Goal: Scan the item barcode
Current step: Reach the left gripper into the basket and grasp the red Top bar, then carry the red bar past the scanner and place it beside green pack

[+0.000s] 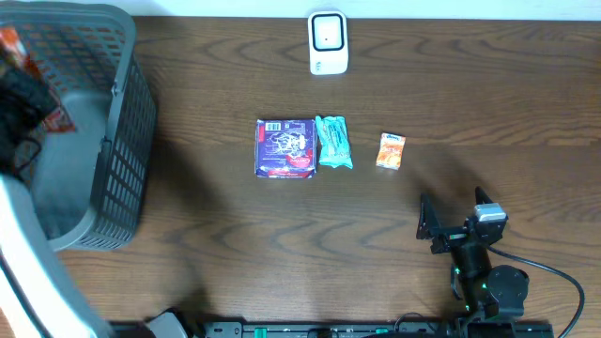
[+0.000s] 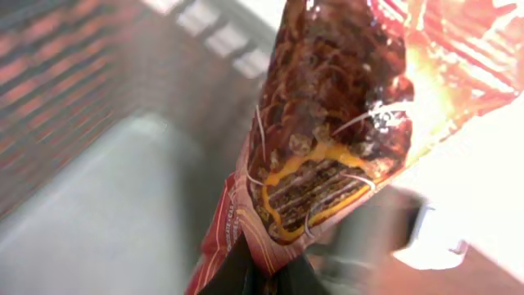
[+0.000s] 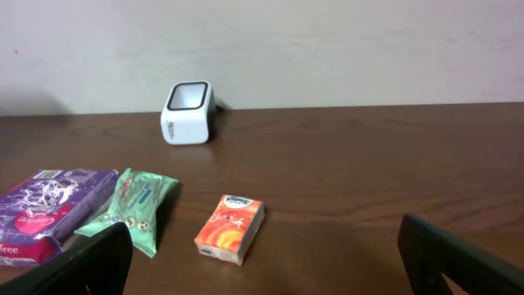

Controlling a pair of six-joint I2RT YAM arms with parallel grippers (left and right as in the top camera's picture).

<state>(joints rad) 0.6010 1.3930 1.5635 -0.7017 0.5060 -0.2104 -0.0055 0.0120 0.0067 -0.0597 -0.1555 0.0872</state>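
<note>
At the upper left of the overhead view a grey plastic basket [image 1: 122, 141] stands on the dark wooden counter [image 1: 235, 253], its slatted wall facing the middle of the frame. The left arm is above it, lifting a packet out, and red-orange wrapping shows beside the black arm at the top left corner.

In the left wrist view the left gripper [image 2: 258, 279] sits at the bottom edge, clamped tight on the lower end of a red snack packet [image 2: 327, 123]. The packet rises up and to the right through the frame, its glossy front printed with a dark brown snack and a yellow filling. The blurred grey floor and wall of the basket lie behind it.

In the middle of the overhead frame three items lie in a row: a purple packet [image 1: 286, 147], a green packet [image 1: 333, 143] touching its right side, and, a little apart, a small orange box [image 1: 391, 150]. Above them, at the top centre near the counter's far edge, stands a white barcode scanner [image 1: 328, 42], well apart from the basket.

At the lower right the right gripper [image 1: 454, 211] hovers over bare counter, below the orange box. Its jaws are spread wide, and its fingers [image 3: 90, 262] sit at the two bottom corners of the right wrist view with nothing between them.
</note>
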